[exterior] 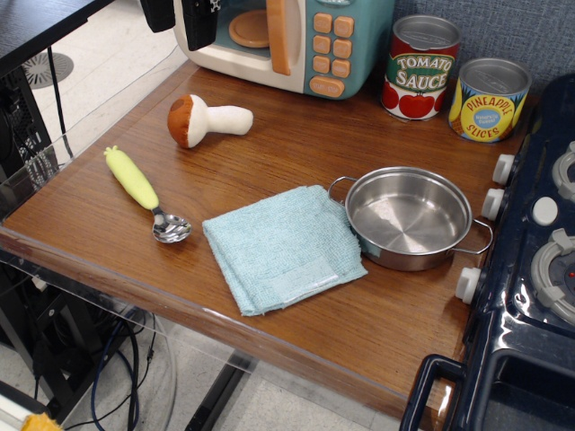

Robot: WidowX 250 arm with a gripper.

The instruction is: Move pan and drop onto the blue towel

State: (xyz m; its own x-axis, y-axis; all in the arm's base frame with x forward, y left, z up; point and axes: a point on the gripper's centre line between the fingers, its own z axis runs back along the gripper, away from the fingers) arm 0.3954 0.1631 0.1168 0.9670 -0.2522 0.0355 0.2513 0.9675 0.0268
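Observation:
The shiny steel pan with two wire loop handles sits upright on the wooden table, right of centre. Its left side touches the right edge of the blue towel, which lies folded and flat at the table's front middle. My gripper hangs at the top left, in front of the toy microwave and far from both pan and towel. Only its two dark fingers show, with a gap between them and nothing held.
A toy microwave stands at the back. Tomato sauce can and pineapple can stand behind the pan. A toy mushroom and a green-handled spoon lie at the left. A dark blue toy stove borders the right.

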